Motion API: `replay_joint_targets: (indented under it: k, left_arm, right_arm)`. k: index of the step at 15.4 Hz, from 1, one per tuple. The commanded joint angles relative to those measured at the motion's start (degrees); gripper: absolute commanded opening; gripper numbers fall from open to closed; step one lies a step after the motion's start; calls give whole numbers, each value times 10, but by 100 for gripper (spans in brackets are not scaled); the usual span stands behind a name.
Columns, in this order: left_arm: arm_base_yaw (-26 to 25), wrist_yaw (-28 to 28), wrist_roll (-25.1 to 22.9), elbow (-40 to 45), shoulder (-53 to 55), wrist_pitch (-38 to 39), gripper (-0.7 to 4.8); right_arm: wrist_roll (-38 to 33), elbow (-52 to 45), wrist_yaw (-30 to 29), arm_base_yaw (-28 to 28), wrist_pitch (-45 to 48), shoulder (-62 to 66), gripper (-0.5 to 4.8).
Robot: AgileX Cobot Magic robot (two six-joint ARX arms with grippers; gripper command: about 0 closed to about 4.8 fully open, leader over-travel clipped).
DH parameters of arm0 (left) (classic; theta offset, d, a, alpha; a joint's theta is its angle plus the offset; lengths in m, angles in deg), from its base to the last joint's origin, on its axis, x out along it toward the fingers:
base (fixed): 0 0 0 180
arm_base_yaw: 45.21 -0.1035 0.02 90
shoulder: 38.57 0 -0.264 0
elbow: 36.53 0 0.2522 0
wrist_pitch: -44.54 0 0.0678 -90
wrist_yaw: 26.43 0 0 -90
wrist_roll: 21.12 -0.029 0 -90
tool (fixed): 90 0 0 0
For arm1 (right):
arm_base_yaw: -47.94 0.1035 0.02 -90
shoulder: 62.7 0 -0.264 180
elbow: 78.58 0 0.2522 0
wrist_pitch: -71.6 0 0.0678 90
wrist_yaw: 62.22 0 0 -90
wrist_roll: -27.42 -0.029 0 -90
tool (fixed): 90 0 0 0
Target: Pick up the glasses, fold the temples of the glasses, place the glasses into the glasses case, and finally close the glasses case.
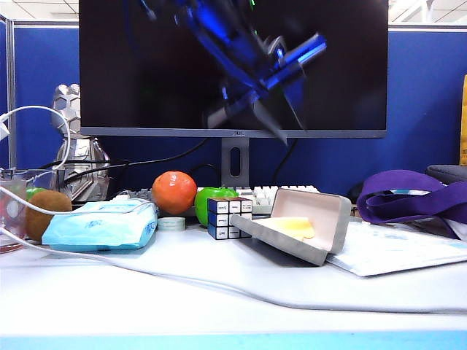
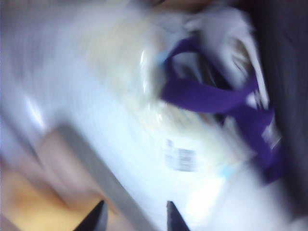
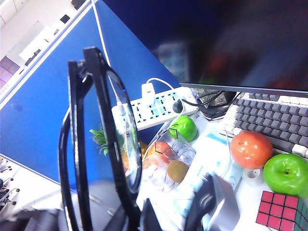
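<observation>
Holding the glasses point(image 3: 103, 149) aloft, apparently folded, the right gripper point(image 3: 168, 216) has its fingers clamped on them; the left gripper point(image 2: 134, 216), fingers apart, hangs above the open glasses case point(image 1: 299, 226). Placing and closing remain.

No text can be read: the white label point(image 2: 180, 159) beside the purple strap point(image 2: 211, 98) is blurred.
</observation>
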Motion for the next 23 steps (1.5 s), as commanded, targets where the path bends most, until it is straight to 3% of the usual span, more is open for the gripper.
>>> replay_joint_targets:
  k: [1,3,4,6,11,19,20,22,23]
  left_arm:
    - [1,76,-519,-18,-3,56,171]
    - [1,62,-725,-17,1,101,289]
    - [1,68,-797,-17,6,113,310]
    - [-3,78,-854,-16,20,99,310]
    - [-3,107,-885,-17,65,-4,310]
    - [-4,107,-883,-16,108,0,295]
    - [-4,107,-883,-16,109,0,260]
    - [-3,107,-881,-17,108,0,97]
    - [-3,106,-876,-17,108,0,79]
  right_arm:
    - [3,4,-16,0,7,-5,-1]
    - [3,5,-17,0,8,-5,-1]
    - [3,5,-17,0,8,-5,-1]
    - [3,5,-18,0,8,-6,-1]
    - [3,5,-19,1,8,-5,-1]
    - [3,5,-19,1,11,-5,-1]
    - [3,5,-19,1,11,-5,-1]
    - [3,5,-19,1,11,-5,-1]
    - [3,5,-19,1,11,-5,-1]
